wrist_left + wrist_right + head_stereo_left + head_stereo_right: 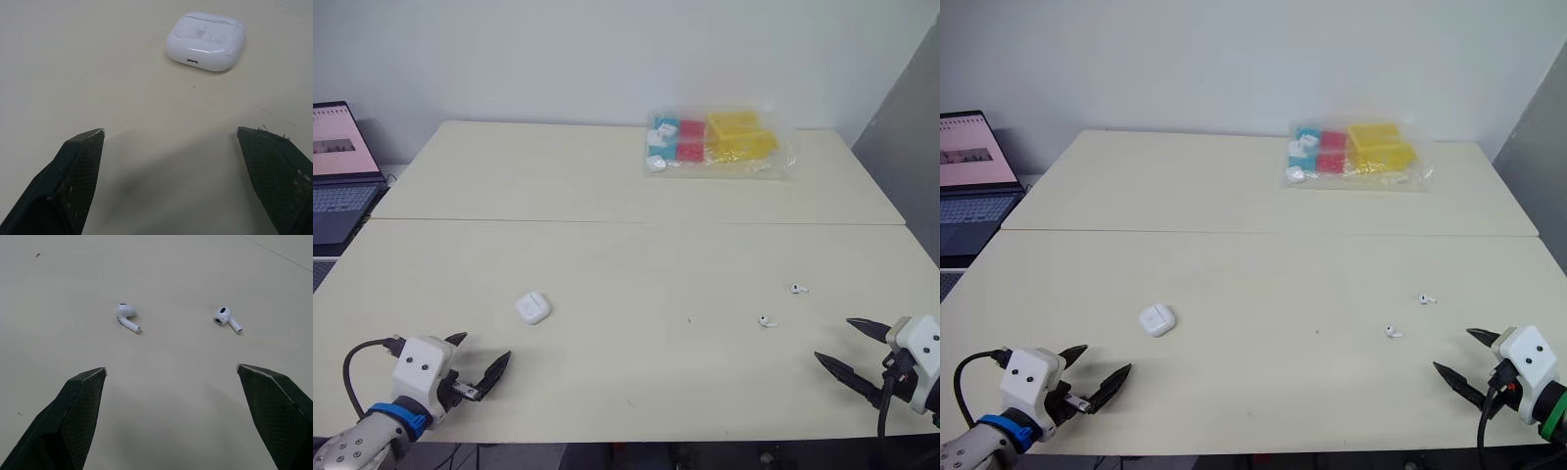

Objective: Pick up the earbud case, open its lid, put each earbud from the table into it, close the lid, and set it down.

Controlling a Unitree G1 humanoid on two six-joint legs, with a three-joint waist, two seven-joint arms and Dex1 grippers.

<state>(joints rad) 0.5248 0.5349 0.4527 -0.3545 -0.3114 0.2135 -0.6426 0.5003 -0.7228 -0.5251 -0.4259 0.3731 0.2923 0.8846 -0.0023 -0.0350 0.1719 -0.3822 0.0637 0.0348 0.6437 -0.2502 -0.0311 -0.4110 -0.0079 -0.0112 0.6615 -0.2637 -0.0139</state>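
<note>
White and shut, the case (533, 307) lies flat on the table (607, 255) just ahead of the left gripper (482, 348), which gapes wide and empty. Its port end seems to face that gripper, with the lid end away. The left arm is far nearer. The near earbud (765, 320) and far earbud (798, 289) lie ahead of the right gripper (833, 339), also wide and empty.

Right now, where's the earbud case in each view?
Left eye view: earbud case low left, just ahead of the left gripper.
Right eye view: case in the same place, low left.
Left wrist view: case lies ahead of that open gripper.
Right wrist view: faces the two earbuds instead.
Shared landmark: the left gripper.
</note>
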